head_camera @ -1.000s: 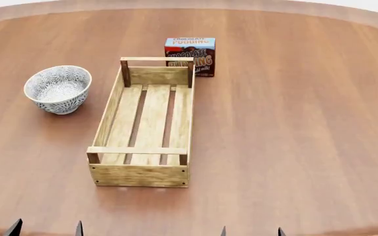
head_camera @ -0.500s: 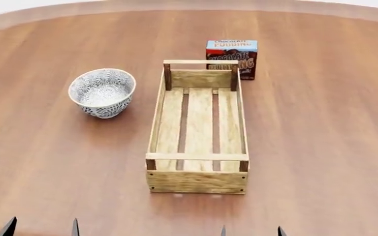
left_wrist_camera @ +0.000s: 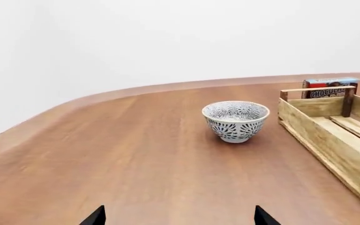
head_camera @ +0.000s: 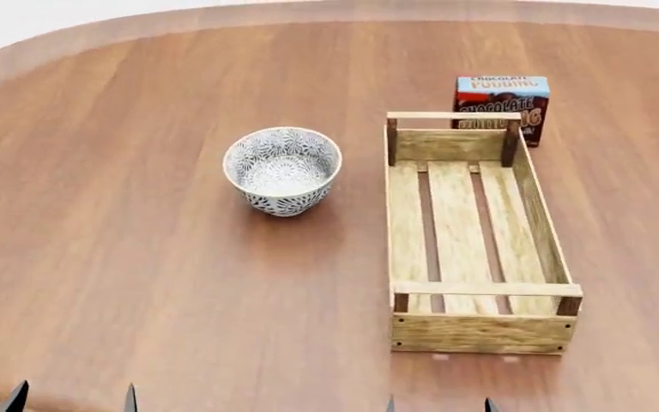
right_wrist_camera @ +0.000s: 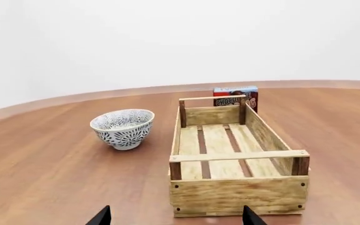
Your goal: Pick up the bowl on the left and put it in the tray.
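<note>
At the bottom edge of every view only dark fingertip points show. The left gripper [left_wrist_camera: 180,216] has its two tips set wide apart with nothing between them, and the right gripper [right_wrist_camera: 176,215] likewise stands spread and empty; both hang low over bare wood, well short of any object.

Beyond them, the round white ceramic bowl with dense grey-black floral pattern [head_camera: 282,170] stands upright on the table, just beside the left long side of the long light-wood slatted tray with darker corner posts [head_camera: 535,215], apart from it and not inside. The tray holds nothing. Behind its far end, close to the end rail, stands a small brown-and-blue chocolate pudding box [head_camera: 501,99].

From the head camera the bowl's patterned inside and the tray's slatted bottom are plain. The left wrist camera shows the bowl from the side, with its pale rim and narrow foot, and only part of the tray. The right wrist camera shows the tray's near end board head-on.

A broad, round-edged reddish-brown wooden table [head_camera: 135,257] carries everything; behind it the wrist views show a plain white backdrop.
</note>
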Controlling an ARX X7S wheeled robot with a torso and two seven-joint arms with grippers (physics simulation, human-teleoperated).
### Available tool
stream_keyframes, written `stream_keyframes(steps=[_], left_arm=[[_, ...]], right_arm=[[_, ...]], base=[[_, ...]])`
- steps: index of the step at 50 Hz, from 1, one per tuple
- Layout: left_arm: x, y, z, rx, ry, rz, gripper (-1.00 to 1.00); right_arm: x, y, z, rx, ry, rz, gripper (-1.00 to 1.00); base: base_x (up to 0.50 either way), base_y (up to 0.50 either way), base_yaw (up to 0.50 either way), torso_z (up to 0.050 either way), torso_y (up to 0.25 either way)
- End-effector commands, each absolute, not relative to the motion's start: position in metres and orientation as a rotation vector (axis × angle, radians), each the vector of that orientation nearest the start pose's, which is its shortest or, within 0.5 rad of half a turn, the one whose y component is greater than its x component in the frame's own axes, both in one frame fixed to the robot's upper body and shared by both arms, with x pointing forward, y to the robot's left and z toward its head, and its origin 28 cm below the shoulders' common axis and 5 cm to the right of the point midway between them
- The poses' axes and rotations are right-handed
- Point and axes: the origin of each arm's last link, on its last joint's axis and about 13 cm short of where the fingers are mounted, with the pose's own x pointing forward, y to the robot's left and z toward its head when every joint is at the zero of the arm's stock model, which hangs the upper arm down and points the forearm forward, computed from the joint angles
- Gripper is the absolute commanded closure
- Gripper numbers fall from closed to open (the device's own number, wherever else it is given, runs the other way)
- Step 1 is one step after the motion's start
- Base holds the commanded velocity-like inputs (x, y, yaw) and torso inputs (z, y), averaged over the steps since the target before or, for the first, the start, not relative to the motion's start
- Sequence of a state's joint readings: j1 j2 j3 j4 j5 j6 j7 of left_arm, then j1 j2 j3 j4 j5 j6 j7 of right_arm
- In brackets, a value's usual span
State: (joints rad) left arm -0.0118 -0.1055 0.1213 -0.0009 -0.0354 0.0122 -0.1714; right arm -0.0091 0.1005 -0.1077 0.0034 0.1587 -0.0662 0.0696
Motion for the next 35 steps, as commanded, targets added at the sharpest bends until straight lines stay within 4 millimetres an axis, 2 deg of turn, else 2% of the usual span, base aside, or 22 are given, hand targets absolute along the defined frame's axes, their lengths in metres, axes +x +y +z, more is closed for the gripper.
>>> stream_keyframes(steps=[1,6,15,20,35], left_arm=[[0.2122,0.2073,0.0145,0.069,-0.016,0.048,-1.0],[0.2123,0.2072,0.014,0.069,-0.013,0.047,-1.0],[0.2123,0.2073,0.0136,0.064,-0.003,0.048,-1.0],[0.2123,0.2074,0.0139,0.064,-0.004,0.049,-1.0],[0.2121,0.2075,0.0133,0.054,0.003,0.038,-1.0]], right_arm=[[0.2076,-0.0979,0.0135,0.069,-0.037,0.034,-1.0],[0.2079,-0.0972,0.0137,0.055,-0.036,0.033,-1.0],[0.2072,-0.0959,0.0146,0.02,-0.038,0.035,-1.0],[0.2062,-0.0976,0.0151,0.06,-0.056,0.033,-1.0],[0.2072,-0.0981,0.0157,0.071,-0.051,0.028,-1.0]], base=[[0.06,0.5,0.0,0.0,0.0],[0.05,0.48,0.0,0.0,0.0],[0.0,0.0,0.0,0.0,0.0],[0.06,0.0,0.0,0.0,0.0],[0.49,0.0,0.0,0.0,0.0]])
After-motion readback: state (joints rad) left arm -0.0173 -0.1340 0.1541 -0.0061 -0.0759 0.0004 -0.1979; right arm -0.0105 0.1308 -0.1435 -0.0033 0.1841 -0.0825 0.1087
